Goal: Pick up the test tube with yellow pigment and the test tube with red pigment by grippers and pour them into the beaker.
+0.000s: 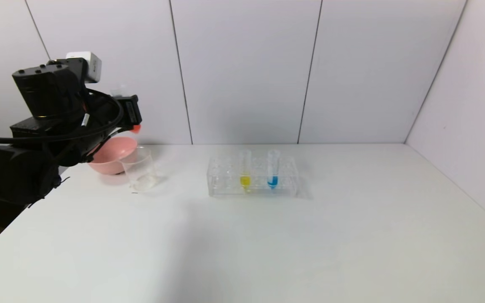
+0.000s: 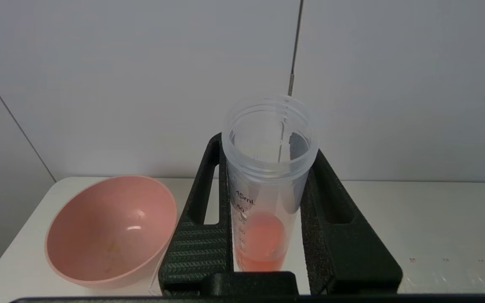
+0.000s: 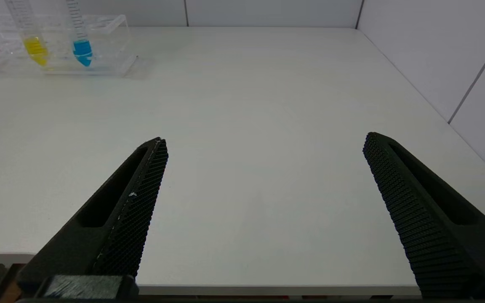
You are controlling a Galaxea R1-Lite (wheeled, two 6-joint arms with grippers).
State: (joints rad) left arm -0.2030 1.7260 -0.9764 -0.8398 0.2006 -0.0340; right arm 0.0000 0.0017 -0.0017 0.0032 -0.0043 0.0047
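Clamped in the left tool [image 2: 267, 235], the test tube with red pigment [image 2: 263, 202] hung upright above the beaker [image 1: 140, 169], so tipping it seemed next, while the right tool [image 3: 263, 202] idled wide open.

The left end effector [image 1: 131, 115] holds what seems the red-pigment tube [image 1: 135, 127] above the beaker [image 1: 140, 168].
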